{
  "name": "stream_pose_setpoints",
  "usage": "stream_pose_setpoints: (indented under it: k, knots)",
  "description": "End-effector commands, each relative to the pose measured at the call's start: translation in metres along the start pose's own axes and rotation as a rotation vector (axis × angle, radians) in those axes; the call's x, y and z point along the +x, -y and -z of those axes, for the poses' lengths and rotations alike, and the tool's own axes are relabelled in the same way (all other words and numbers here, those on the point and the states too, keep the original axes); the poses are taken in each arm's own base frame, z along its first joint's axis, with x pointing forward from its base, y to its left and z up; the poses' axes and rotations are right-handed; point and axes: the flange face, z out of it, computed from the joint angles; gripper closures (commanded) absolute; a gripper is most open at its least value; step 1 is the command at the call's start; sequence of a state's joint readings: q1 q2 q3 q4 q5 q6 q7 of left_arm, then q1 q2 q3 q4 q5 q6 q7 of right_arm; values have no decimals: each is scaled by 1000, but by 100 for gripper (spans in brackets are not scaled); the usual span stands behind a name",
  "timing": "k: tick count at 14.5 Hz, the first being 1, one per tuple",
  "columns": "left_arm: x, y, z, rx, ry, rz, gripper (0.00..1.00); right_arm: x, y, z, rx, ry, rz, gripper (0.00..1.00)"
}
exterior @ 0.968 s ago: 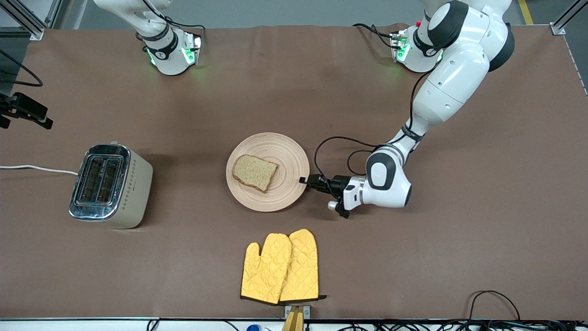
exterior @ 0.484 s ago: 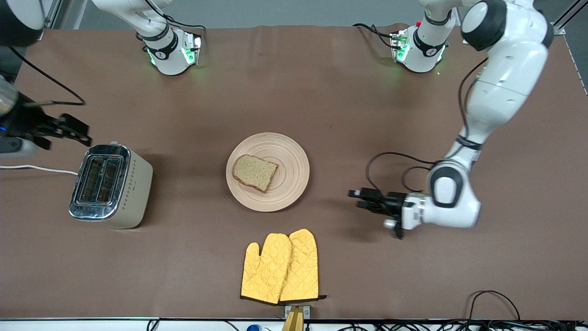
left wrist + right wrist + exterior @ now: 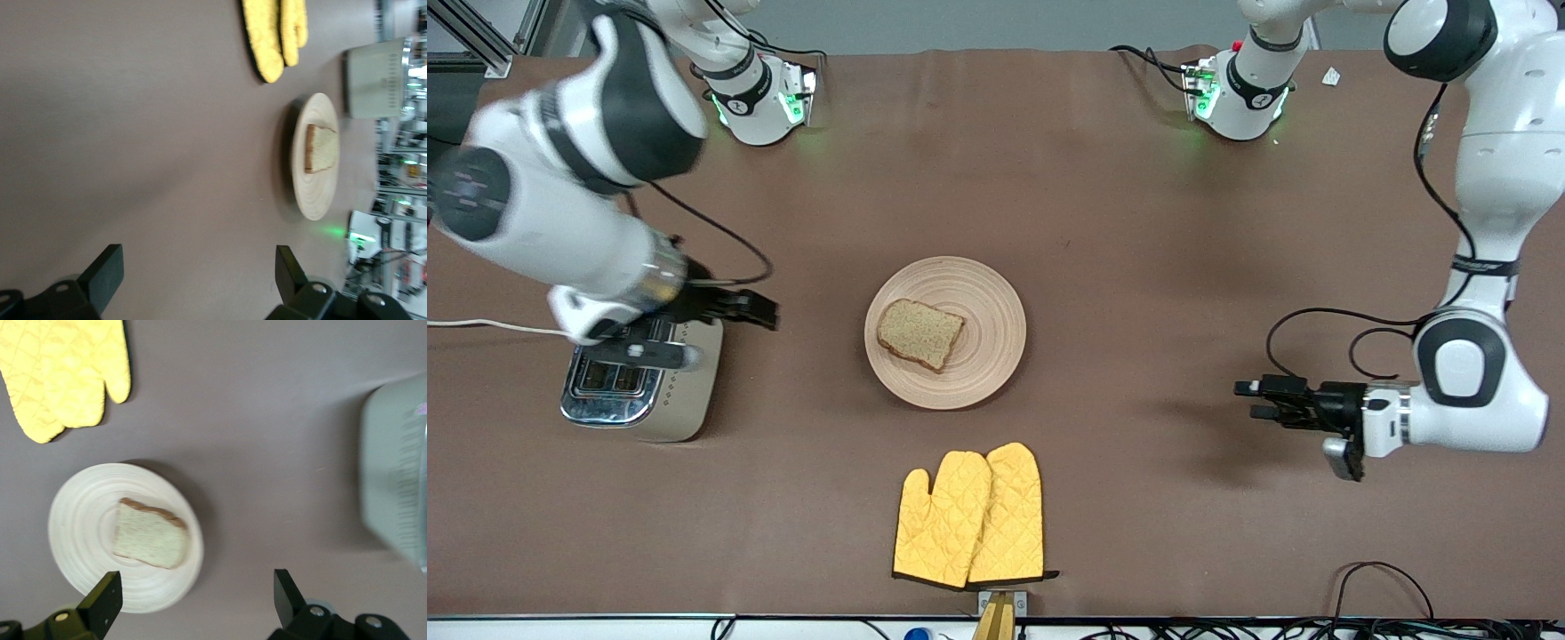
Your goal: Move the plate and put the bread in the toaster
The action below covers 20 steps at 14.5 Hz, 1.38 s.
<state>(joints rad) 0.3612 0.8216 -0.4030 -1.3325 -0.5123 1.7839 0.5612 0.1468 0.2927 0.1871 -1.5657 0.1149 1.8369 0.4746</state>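
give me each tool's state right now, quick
Left tool: open, holding nothing, over bare table toward the left arm's end.
Right tool: open, holding nothing, over the table beside the toaster.

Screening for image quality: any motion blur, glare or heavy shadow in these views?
Front view: sharp, except the right arm's slightly smeared forearm; soft shadow under the left hand. Right wrist view: toaster and plate edges smeared. Left wrist view: mild softness, plate and bread still readable. No strong glare.
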Motion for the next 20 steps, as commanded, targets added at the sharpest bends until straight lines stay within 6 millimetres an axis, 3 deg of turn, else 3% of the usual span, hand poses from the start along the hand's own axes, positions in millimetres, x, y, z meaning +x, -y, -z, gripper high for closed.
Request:
stream_pose_setpoints:
  k: [1,2,4,7,9,13,16,18,20]
  knots:
    - [4,-68,39,172,11,94,0,-19,28,-63,18,10,-96,0]
    - [6,-88,51,221,-3,125,0,-28,40,-91,21,17,-116,0]
    - [5,-106,65,322,3,126,0,-40,53,-138,-23,24,-97,3]
    - [-4,-132,92,472,13,101,0,-56,66,-197,-177,7,-91,14]
    - [-11,-167,105,509,6,172,0,-67,75,-230,-221,14,-105,20]
    - [-20,-249,109,710,-36,281,0,-72,78,-264,-213,28,-139,29]
    - [-35,-282,125,736,-51,298,0,-80,74,-278,-202,15,-124,34]
    - [-42,-311,129,759,-72,258,0,-81,72,-282,-184,5,-123,43]
    - [-53,-313,148,795,-103,285,0,-81,73,-282,-185,2,-138,57]
